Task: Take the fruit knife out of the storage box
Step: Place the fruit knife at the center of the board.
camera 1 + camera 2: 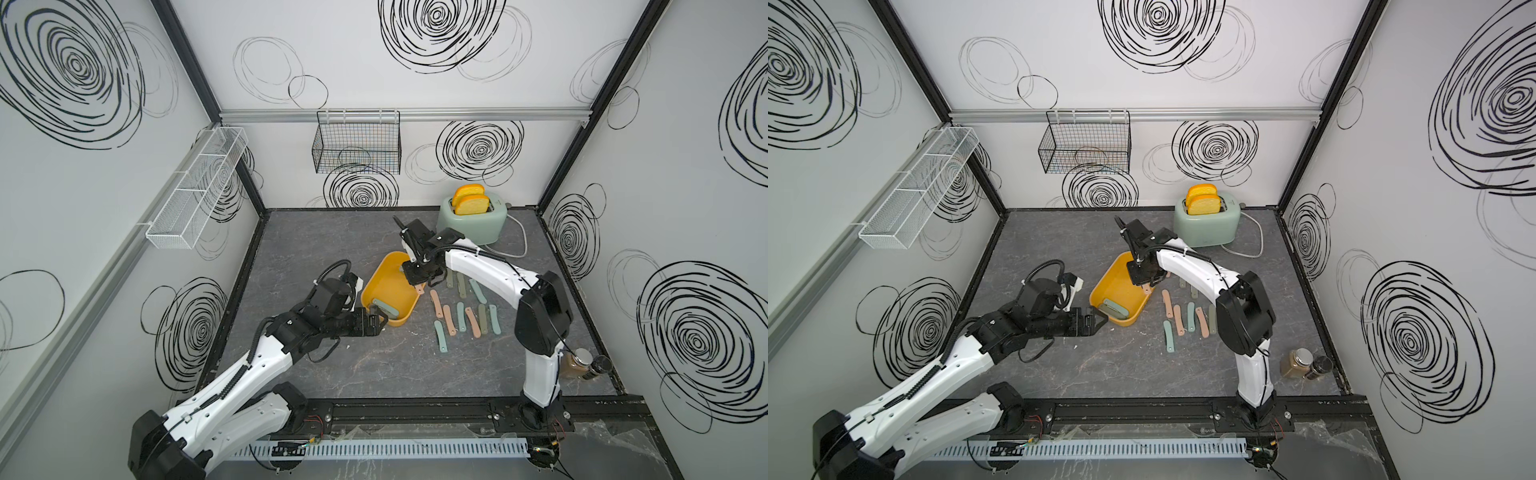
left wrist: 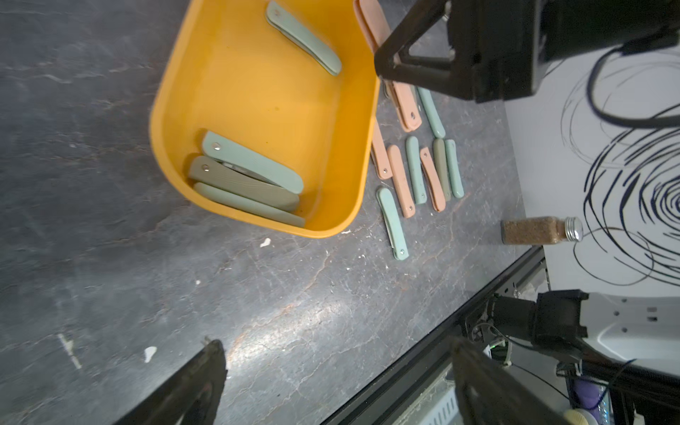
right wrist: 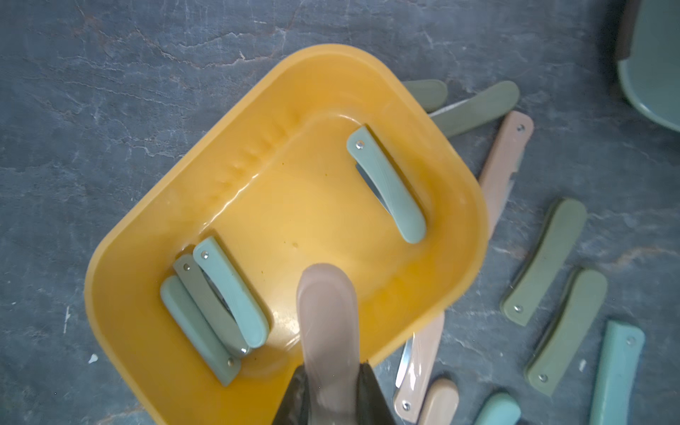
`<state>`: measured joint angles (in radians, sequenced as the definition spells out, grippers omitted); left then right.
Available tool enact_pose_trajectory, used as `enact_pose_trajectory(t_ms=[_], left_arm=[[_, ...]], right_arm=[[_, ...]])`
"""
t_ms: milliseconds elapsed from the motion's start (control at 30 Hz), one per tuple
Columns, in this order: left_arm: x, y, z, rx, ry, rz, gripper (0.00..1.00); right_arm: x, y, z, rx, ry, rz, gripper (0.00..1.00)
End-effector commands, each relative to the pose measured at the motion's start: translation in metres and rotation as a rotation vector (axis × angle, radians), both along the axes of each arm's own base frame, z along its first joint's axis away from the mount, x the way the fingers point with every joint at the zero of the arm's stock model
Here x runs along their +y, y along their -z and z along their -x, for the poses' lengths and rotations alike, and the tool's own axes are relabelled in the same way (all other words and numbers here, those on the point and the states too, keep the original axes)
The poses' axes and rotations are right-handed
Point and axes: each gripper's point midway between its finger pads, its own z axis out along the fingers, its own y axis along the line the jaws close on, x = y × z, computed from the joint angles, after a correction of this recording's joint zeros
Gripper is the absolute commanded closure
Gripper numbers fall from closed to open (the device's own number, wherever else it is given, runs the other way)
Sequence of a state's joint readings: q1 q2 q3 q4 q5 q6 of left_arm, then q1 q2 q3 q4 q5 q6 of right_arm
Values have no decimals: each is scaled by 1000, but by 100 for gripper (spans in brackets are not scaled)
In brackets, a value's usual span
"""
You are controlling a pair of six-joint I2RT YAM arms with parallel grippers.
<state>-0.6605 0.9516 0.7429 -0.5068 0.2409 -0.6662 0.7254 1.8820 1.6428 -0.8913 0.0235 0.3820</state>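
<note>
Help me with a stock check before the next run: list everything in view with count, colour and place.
storage box: one, mustard yellow, table centre
fruit knives in box: four folded, three teal and one olive; three stacked at one end, one at the other
held fruit knife: one, pink, above the box
loose fruit knives: about ten, pink, teal and olive, on the table beside the box
toaster: one, mint green, back of the table
toast slices: two, orange-yellow, in the toaster
jars: two, one brown-filled and one dark, front corner
wire basket: one, black, back wall
mesh rack: one, white, side wall
left hand: open, at the box's near end
right hand: shut on the pink knife
</note>
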Motion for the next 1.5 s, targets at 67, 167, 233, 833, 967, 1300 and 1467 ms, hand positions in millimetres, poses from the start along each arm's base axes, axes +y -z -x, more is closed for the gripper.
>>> enact_pose_trajectory(t_ms=[67, 167, 233, 833, 967, 1300, 1467], left_arm=[[-41, -12, 1, -55, 37, 61, 2], [-59, -4, 13, -42, 83, 62, 2], [-70, 0, 22, -39, 113, 58, 2], [-113, 16, 58, -32, 256, 18, 2], [-116, 19, 59, -25, 263, 18, 2], [-118, 18, 56, -30, 258, 17, 2], [-112, 7, 42, -48, 235, 1, 2]], right_arm=[[-28, 6, 33, 32, 107, -40, 80], [-49, 20, 57, 63, 157, -36, 80], [-61, 29, 72, 77, 193, -32, 80], [-134, 99, 146, 208, 392, 102, 77], [-137, 104, 151, 224, 394, 109, 76], [-142, 104, 154, 223, 389, 132, 57], [-138, 80, 139, 166, 375, 138, 57]])
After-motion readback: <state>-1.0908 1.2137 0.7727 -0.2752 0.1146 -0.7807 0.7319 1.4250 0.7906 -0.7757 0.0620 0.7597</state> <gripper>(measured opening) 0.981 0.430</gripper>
